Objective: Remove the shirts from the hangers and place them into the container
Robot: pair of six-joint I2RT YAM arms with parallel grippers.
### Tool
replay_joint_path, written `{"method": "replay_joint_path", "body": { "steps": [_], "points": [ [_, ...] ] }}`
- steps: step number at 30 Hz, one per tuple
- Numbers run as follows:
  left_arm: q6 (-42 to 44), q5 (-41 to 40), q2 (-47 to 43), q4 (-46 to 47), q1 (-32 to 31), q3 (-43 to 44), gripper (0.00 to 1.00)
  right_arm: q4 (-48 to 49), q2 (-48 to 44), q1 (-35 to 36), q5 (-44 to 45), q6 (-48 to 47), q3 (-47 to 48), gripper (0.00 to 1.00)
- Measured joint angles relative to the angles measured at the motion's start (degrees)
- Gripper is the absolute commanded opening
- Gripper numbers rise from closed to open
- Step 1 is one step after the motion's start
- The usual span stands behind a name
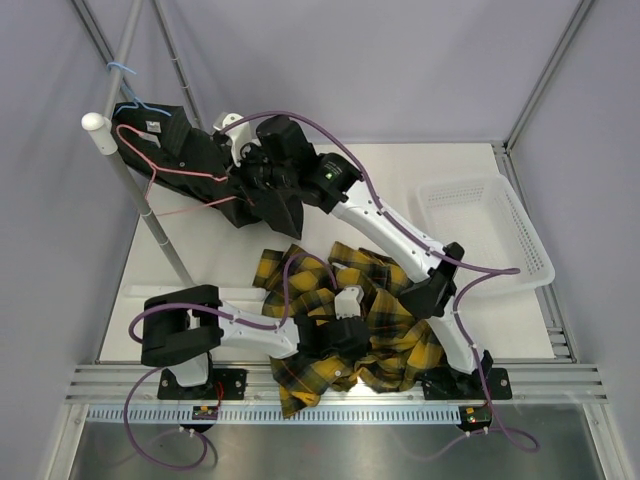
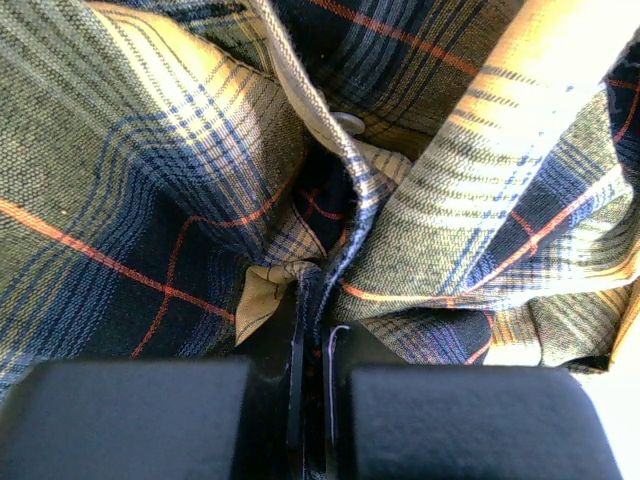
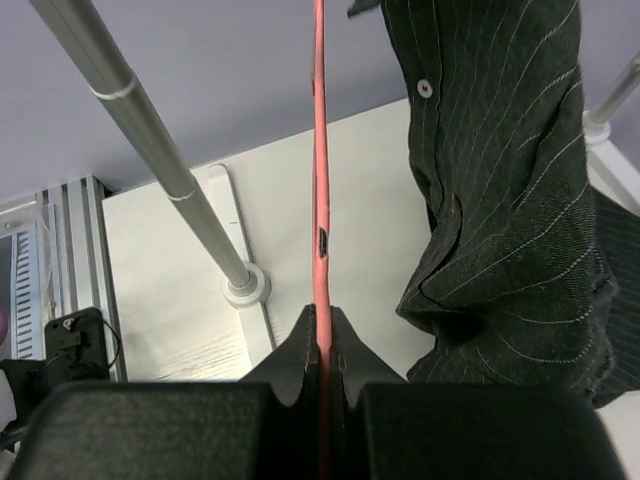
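Closest to the lens in the left wrist view, the left claw (image 2: 312, 378) has its 2 black fingers (image 2: 140, 420) pressed together on a fold of the yellow-and-black plaid shirt (image 2: 150, 200), which fills the frame. A pale button (image 2: 347, 122) sits on the placket above the grip.

In the right wrist view, the right claw (image 3: 322, 345) is clamped shut on the wire of a pink hanger (image 3: 319, 150). The black pinstriped shirt (image 3: 510, 200) hangs just right of that wire. The grey rail pole (image 3: 140, 125) slants down at left to its foot on the white bench (image 3: 370, 200).

From the top camera, the plaid shirt lies heaped on the bench's near edge between the 2 arm bases. The black shirt hangs at the rail, far left, and a light blue hanger (image 1: 125, 70) is hooked higher up the pole. The container (image 1: 530, 235) stands at the bench's right side, well apart from both shirts, and neither shirt is in it.
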Motion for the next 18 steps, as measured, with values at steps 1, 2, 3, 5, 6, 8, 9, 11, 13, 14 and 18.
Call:
{"method": "replay_joint_path", "body": {
  "steps": [1, 2, 3, 5, 6, 8, 9, 11, 13, 14, 18],
  "points": [
    [0.0, 0.0, -0.1, 0.1, 0.0, -0.2, 0.0, 0.0, 0.5, -0.3, -0.8, 0.2, -0.3, 0.0],
    [0.0, 0.0, -0.1, 0.4, 0.2, -0.3, 0.0, 0.1, 0.7, -0.6, -1.2, 0.3, -0.5, 0.0],
    [0.0, 0.1, -0.2, 0.4, 0.3, -0.3, 0.0, 0.6, 0.9, -0.9, -2.2, 0.2, -0.8, 0.0],
    [0.1, 0.2, -0.2, 0.6, 0.4, -0.4, 0.0, 1.6, 1.0, -1.5, -4.4, -0.9, -0.8, 0.0],
    [0.1, 0.3, -0.2, 0.7, 0.4, -0.4, 0.0, 2.3, 1.2, -1.6, -5.6, -1.2, -0.3, 0.0],
    [0.1, 0.4, -0.2, 1.0, 0.5, -0.6, 0.0, 3.5, 2.7, -1.7, -8.2, -2.8, 2.5, 0.0],
    [0.1, 0.4, -0.2, 1.1, 0.5, -0.7, 0.0, 4.3, 3.5, -1.7, -9.7, -3.9, 3.9, 0.0],
    [0.2, 0.4, -0.2, 1.5, 0.5, -0.8, 0.0, 5.9, 4.4, -1.7, -12.3, -5.3, 5.0, 0.0],
    [0.2, 0.5, -0.2, 1.7, 0.5, -1.0, 0.0, 7.3, 4.7, -1.7, -14.6, -6.3, 5.2, 0.0],
    [0.2, 0.5, -0.2, 1.8, 0.5, -1.0, 0.0, 7.6, 4.8, -1.7, -15.2, -6.5, 5.2, 0.0],
    [0.2, 0.6, -0.3, 2.3, 0.6, -1.3, 0.0, 10.3, 5.7, -1.7, -18.8, -6.7, 6.7, 0.0]
  ]
}}
